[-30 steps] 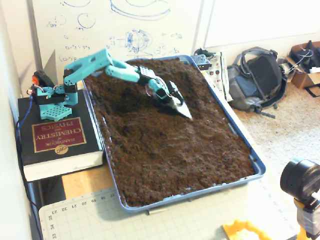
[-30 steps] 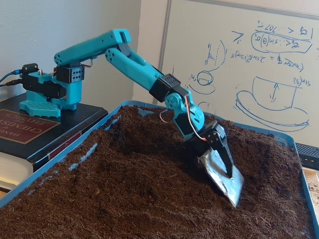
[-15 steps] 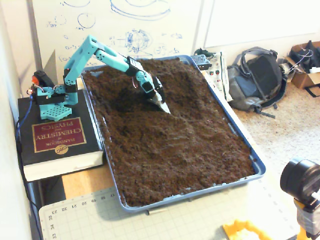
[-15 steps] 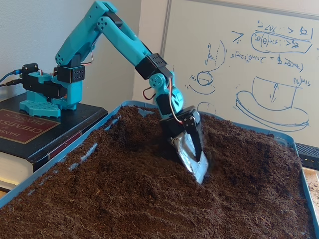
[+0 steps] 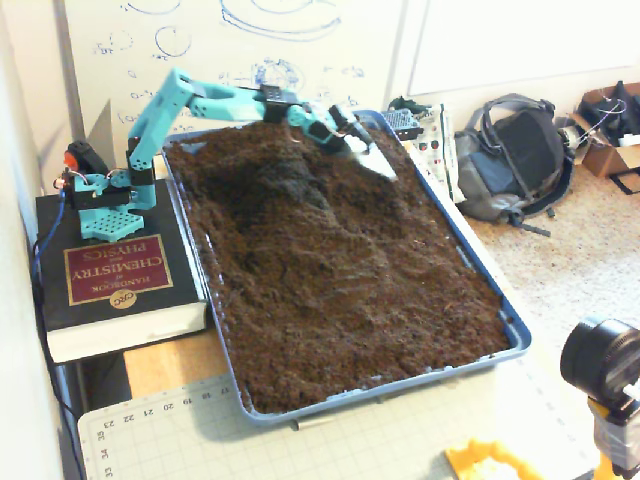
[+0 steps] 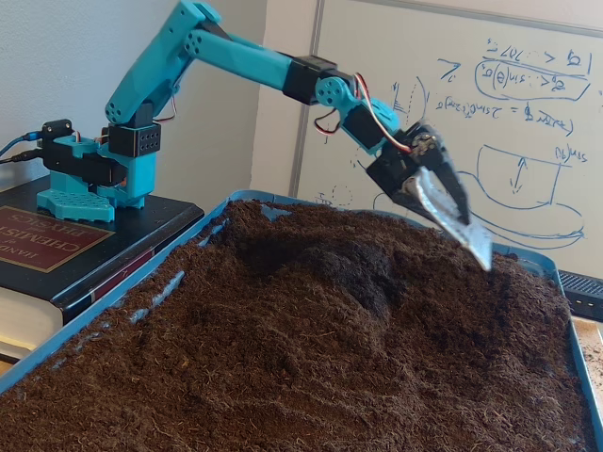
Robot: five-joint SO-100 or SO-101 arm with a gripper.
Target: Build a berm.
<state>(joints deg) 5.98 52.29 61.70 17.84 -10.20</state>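
Note:
Dark brown soil fills a blue tray (image 5: 514,330) (image 6: 94,315). A darker raised hump, the berm (image 5: 287,182) (image 6: 353,271), stands near the tray's far end, close to the arm's base. My teal arm reaches out above it. Its gripper (image 5: 373,158) (image 6: 469,231) hangs in the air clear of the soil, past the berm, over the far right part of the tray in a fixed view. One finger is a silvery pointed blade (image 6: 452,212) tilted downward, and the black finger lies against it. The jaws look shut with nothing between them.
The arm's base (image 5: 100,195) (image 6: 89,165) stands on a thick dark book (image 5: 110,280) (image 6: 57,254) left of the tray. A whiteboard stands behind. A grey backpack (image 5: 515,160) lies right of the tray. A cutting mat (image 5: 200,430) and a black camera (image 5: 600,362) sit in front.
The gripper pulled back through the soil toward the base, then lifted out and swung up to the tray's far right. A darker hump of soil stands where it dragged.

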